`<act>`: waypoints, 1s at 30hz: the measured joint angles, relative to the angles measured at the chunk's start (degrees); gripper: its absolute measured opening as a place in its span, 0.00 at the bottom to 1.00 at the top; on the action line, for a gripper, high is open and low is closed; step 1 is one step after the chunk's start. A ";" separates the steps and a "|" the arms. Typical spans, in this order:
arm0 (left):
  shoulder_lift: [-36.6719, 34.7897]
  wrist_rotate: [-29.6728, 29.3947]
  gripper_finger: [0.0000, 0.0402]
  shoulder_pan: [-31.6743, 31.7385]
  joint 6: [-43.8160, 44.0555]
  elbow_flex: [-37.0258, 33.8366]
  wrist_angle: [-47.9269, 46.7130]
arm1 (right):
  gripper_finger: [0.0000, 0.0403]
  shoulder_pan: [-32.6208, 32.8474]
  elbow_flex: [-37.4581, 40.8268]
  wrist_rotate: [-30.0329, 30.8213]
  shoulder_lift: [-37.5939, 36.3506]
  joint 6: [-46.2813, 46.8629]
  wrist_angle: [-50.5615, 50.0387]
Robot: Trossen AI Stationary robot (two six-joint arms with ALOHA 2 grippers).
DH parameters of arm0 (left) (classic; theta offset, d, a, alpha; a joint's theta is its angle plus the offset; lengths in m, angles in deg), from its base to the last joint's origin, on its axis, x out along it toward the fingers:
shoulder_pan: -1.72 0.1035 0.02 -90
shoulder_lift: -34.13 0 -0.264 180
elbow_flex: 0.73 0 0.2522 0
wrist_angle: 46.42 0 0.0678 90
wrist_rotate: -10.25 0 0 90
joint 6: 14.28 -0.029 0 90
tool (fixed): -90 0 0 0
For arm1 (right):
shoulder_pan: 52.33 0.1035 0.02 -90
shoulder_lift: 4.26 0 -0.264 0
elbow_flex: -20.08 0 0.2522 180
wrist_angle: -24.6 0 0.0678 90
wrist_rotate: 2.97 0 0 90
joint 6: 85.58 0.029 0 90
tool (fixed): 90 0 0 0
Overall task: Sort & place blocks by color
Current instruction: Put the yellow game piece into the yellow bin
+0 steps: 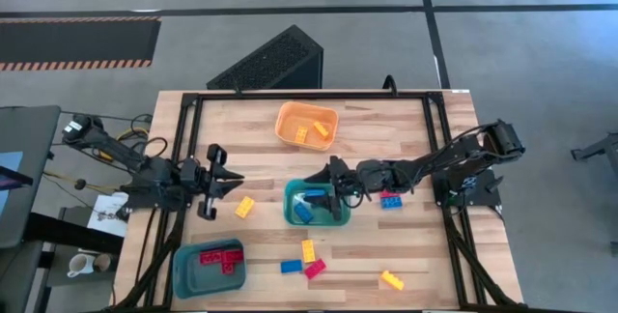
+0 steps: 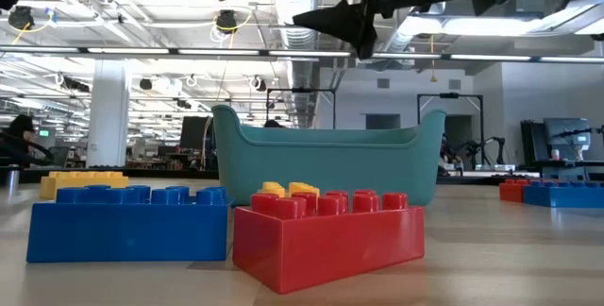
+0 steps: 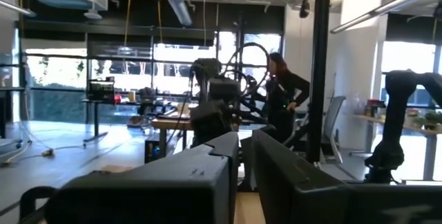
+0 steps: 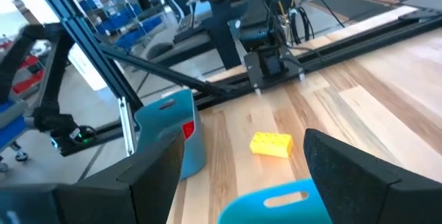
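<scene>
Now the right end effector (image 1: 311,184) is held spread wide and empty over the teal bin (image 1: 340,217), where blue blocks (image 1: 303,211) are seen lying. Meanwhile the left end effector (image 1: 235,181) is parked near the tabletop's (image 1: 406,129) left edge, nearly closed on nothing, just beside a yellow block (image 1: 244,207). Other blocks (image 1: 308,259) are scattered nearer the front edge.
</scene>
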 joint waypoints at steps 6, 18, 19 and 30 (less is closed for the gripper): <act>0.00 0.60 0.04 0.02 0.42 0.00 0.00 | 0.79 -0.03 0.00 -0.01 0.00 0.00 -1.68; 0.00 -1.73 0.00 0.00 0.14 0.00 -0.02 | 0.79 0.38 0.00 -0.11 0.00 -0.16 -2.02; 0.00 -2.59 0.00 0.00 0.54 0.00 0.01 | 0.79 0.39 0.00 -0.21 0.00 -0.17 -2.53; 0.02 -6.73 0.00 -0.02 1.97 0.02 1.19 | 0.79 0.71 -0.15 -0.71 0.02 -3.44 -4.13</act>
